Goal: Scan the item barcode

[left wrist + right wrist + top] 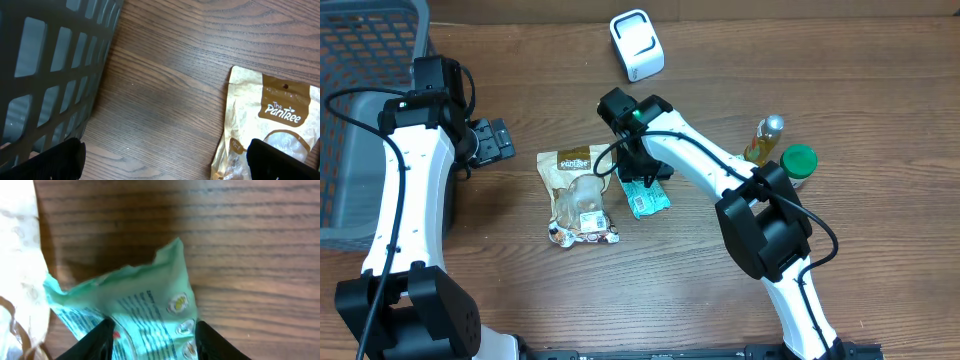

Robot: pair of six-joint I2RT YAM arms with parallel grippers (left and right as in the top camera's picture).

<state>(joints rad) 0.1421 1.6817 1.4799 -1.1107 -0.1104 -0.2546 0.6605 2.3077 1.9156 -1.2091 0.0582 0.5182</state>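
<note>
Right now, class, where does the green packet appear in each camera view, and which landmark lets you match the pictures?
Overhead: the green packet lies near the centre, just right of the brown pouch.
Left wrist: not in it; only the brown pouch shows, at the right.
Right wrist: the green packet fills the lower centre, with the pouch's pale edge at the left.
Shared landmark: the brown pouch, seen in all three.
</note>
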